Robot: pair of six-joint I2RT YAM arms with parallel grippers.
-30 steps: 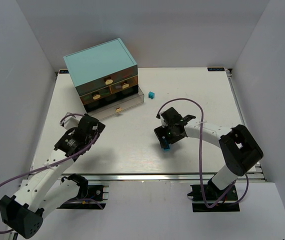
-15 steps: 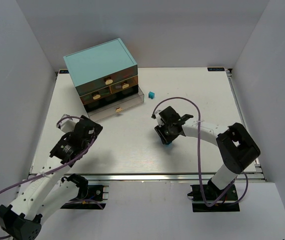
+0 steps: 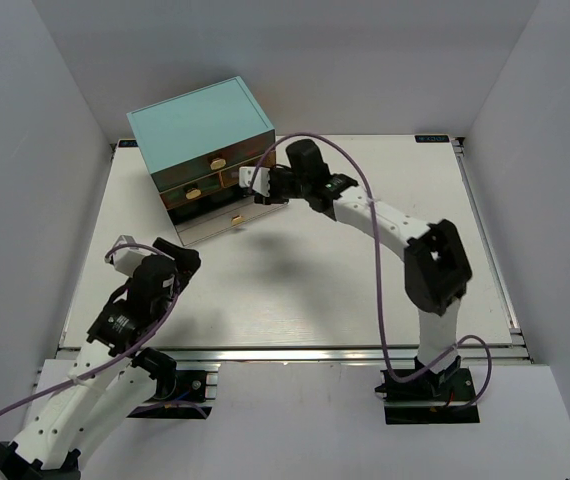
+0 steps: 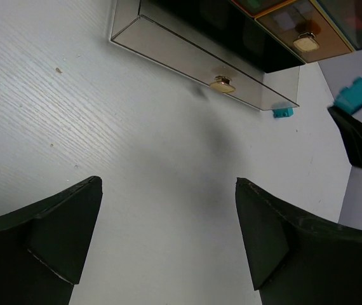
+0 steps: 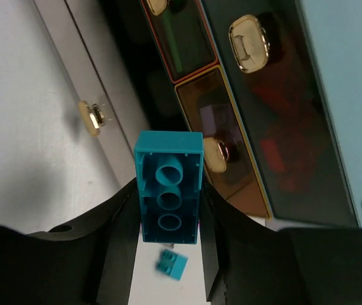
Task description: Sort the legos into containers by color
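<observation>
right end effector is clamping cyan lego, half-shut | left end effector is gaping empty | bottom drawer is standing open

The cyan lego is smooth, faintly glossy plastic, the table matt white with a fine wood-like grain, the open drawer glossy translucent brownish plastic with a shiny metallic-looking knob, and the cabinet smooth matt teal.
</observation>
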